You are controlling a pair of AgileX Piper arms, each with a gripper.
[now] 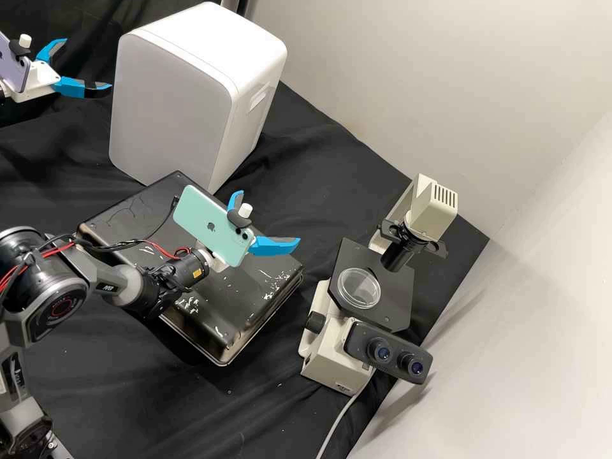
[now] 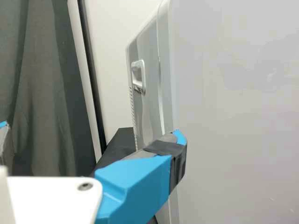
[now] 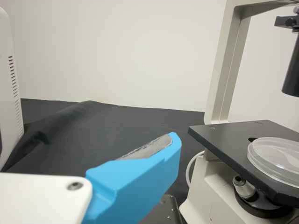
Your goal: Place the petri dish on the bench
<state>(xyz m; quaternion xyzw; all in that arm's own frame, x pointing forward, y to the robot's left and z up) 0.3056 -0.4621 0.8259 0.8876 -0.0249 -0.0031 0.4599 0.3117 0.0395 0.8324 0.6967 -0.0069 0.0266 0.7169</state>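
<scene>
The right arm [image 1: 121, 284] is showing dark grey, rounded joints, with red and black cables [image 1: 159, 245] trailing along it and a mint-green phone [image 1: 207, 223] riding its wrist. The right gripper [image 1: 268, 217] and left gripper [image 1: 87, 63] are wearing bright blue fingers [image 3: 140, 182] on white bodies, each showing a silver screw [image 3: 74, 186].

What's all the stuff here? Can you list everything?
dish: one, clear, on the microscope's black stage.
microscope: one, cream and black, by the wall, beside the tray.
box: one, white, at the bench's back.
tray: one, black with white flecks, in front of the box.
bench: one, black cloth.
mint phone: one, on the right wrist.
left pincer: blue, open, empty, beside the box.
right pincer: blue, open, empty, over the tray.
</scene>
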